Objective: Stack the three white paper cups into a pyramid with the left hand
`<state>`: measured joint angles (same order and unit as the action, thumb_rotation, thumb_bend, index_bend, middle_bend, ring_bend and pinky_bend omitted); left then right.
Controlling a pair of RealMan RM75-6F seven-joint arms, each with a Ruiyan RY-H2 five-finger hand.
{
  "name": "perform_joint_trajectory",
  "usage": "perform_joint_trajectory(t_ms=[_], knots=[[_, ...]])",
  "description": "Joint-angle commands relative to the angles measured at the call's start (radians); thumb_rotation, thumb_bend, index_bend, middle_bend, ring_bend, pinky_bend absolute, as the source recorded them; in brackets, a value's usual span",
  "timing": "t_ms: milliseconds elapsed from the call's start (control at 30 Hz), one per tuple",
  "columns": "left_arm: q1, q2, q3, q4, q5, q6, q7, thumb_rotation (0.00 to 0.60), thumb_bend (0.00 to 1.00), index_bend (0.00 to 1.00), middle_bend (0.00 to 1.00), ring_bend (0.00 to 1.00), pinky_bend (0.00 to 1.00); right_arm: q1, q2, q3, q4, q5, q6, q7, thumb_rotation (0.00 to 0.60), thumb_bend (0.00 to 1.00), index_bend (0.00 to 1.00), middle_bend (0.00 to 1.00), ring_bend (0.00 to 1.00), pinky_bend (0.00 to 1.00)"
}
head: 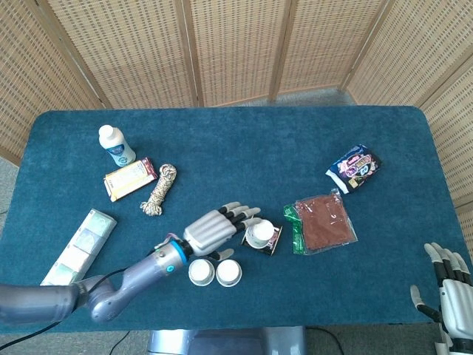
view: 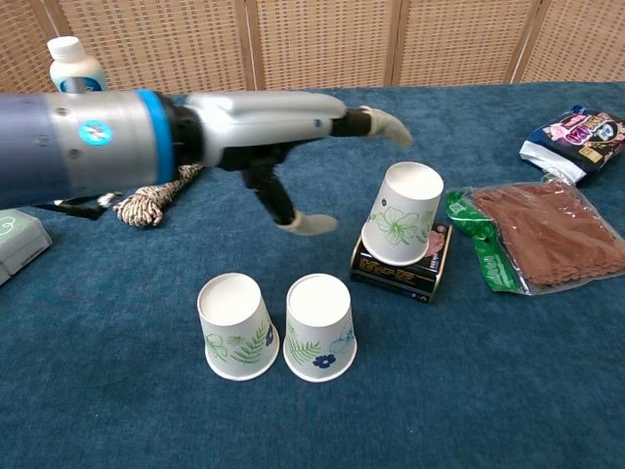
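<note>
Chest view, front of the table (view: pixel 469 410): 2 cups (view: pixel 237 325) (view: pixel 319 326) sit upside down side by side, pretty much touching at the rims. Just behind them and a bit right is cup 3 (view: pixel 401 226), also flipped but tilted, perched on a small dark box (view: pixel 402 265). The left hand (view: pixel 283 137) hangs in the air just left of that tilted cup, fingers spread wide, thumb pointing down, holding nothing. Head view puts its fingertips (head: pixel 250 214) right next to cup 3, can't tell if they're touching. Right of the box there's a green-edged bag of brown stuff (view: pixel 542 237), then a dark snack packet (view: pixel 576 134) further back. Far left: rope (view: pixel 152 195) and a white bottle (view: pixel 76 65). The right hand (head: pixel 452 291) is at the near right corner off the table, fingers apart, empty.
</note>
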<state>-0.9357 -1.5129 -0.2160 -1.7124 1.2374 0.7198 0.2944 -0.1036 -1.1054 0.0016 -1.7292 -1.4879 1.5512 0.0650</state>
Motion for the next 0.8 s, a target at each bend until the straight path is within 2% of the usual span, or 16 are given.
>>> perform_joint_trajectory(t_ms=[33, 400, 533, 700, 800], knots=[[-0.049, -0.050, -0.020, 0.043, -0.047, -0.025, 0.024, 0.600, 0.42, 0.00, 0.00, 0.00, 0.08, -0.002, 0.001, 0.001, 0.006, 0.006, -0.001, 0.008, 0.600, 0.44, 0.00, 0.00, 0.00, 0.00], [-0.148, -0.138, -0.046, 0.116, -0.162, -0.031, 0.064, 0.600, 0.42, 0.00, 0.00, 0.00, 0.11, -0.018, 0.011, 0.003, 0.023, 0.019, 0.012, 0.039, 0.600, 0.44, 0.00, 0.00, 0.00, 0.00], [-0.168, -0.155, -0.051, 0.130, -0.190, -0.033, 0.050, 0.600, 0.42, 0.00, 0.00, 0.00, 0.17, -0.022, 0.011, 0.003, 0.027, 0.023, 0.012, 0.043, 0.600, 0.44, 0.00, 0.00, 0.00, 0.00], [-0.190, -0.176, -0.043, 0.159, -0.204, -0.017, 0.059, 0.600, 0.42, 0.08, 0.00, 0.00, 0.26, -0.023, 0.011, 0.004, 0.029, 0.027, 0.010, 0.044, 0.600, 0.44, 0.00, 0.00, 0.00, 0.00], [-0.197, -0.188, -0.036, 0.172, -0.210, -0.001, 0.068, 0.600, 0.42, 0.14, 0.01, 0.05, 0.33, -0.024, 0.011, 0.005, 0.028, 0.029, 0.008, 0.044, 0.600, 0.44, 0.00, 0.00, 0.00, 0.00]])
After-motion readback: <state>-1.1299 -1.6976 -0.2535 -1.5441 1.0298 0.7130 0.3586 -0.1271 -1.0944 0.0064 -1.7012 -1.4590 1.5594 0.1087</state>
